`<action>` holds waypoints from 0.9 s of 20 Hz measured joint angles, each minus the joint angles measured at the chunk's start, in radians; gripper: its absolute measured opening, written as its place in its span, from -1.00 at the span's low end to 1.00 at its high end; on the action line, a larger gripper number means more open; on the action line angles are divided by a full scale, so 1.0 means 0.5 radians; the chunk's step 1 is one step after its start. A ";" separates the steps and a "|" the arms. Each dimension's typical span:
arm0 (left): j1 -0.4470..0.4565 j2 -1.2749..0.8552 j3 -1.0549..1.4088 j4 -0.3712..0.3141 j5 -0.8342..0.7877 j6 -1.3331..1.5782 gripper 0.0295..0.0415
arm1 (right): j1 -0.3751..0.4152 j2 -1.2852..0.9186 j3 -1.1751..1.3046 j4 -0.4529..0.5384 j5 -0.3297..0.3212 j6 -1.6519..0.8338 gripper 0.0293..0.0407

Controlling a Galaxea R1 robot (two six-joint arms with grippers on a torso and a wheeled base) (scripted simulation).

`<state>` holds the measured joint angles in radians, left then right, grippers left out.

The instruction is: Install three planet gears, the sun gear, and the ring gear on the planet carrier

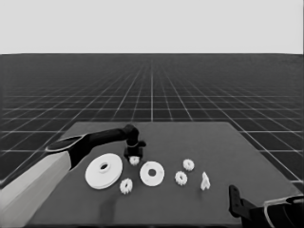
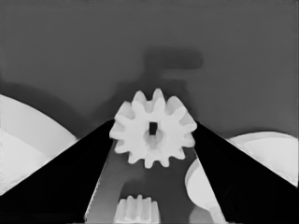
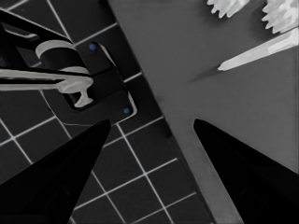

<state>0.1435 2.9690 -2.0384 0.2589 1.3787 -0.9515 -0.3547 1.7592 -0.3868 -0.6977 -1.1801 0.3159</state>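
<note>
My left gripper (image 1: 134,156) reaches in from the left and stands between the two round parts. It is shut on a small planet gear (image 1: 134,160). In the left wrist view the gear (image 2: 153,128) sits toothed and upright-faced between the two black fingers (image 2: 70,172), which touch it on both sides. The larger round part, the ring gear (image 1: 103,170), lies to its left. The smaller round part, the planet carrier (image 1: 152,173), lies to its right with nothing on it. Three more gears lie loose (image 1: 126,186) (image 1: 181,178) (image 1: 188,165). My right gripper (image 1: 233,197) is parked at the lower right corner, open.
A thin white piece (image 1: 204,181) lies right of the gears, also in the right wrist view (image 3: 261,51). That view shows the table's corner edge (image 3: 187,140), the floor grid and dark machinery (image 3: 88,88) past the edge.
</note>
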 joint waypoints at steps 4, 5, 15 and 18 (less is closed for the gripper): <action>0.000 0.001 -0.001 0.000 0.000 0.001 -0.72 | 0.000 0.000 0.000 0.000 0.000 0.000 0.61; 0.000 0.001 -0.001 0.000 0.000 0.001 -0.71 | 0.000 0.000 0.000 0.000 0.000 0.000 0.61; -0.339 -0.129 0.349 -0.259 0.225 -0.176 -0.72 | 0.000 0.000 0.000 0.000 0.000 0.000 0.61; -0.344 -0.129 0.349 -0.266 0.228 -0.175 -0.72 | 0.000 0.000 0.000 0.000 0.000 0.000 0.61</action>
<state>-0.0286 2.9047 -1.8640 0.1259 1.4928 -1.0391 -0.3547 1.7592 -0.3868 -0.6977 -1.1801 0.3159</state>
